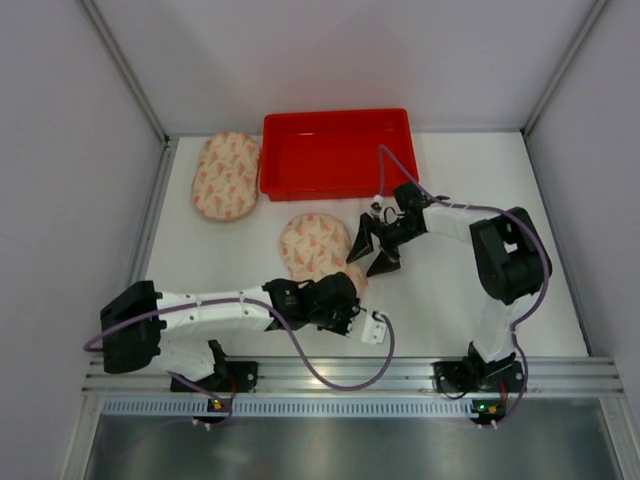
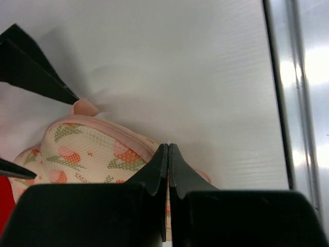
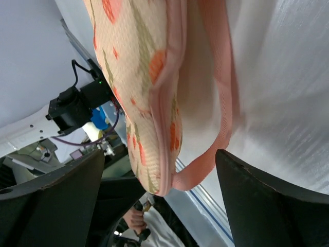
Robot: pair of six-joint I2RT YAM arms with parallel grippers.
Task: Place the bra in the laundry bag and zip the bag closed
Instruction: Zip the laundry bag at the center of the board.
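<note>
A round mesh laundry bag (image 1: 312,245) with a strawberry print and pink trim lies in the middle of the table. My left gripper (image 1: 356,282) is at its near right edge, jaws pressed together on a thin pale sliver at the zipper seam (image 2: 168,145), which looks like the zipper pull. My right gripper (image 1: 372,253) is open and straddles the bag's right edge (image 3: 139,67) and its pink loop strap (image 3: 221,103). The bag also shows in the left wrist view (image 2: 82,149). No bra is visible outside the bag.
A red bin (image 1: 335,155) stands at the back centre, just behind the bag. A second strawberry-print pouch (image 1: 227,175) lies left of the bin. White walls close the table on three sides.
</note>
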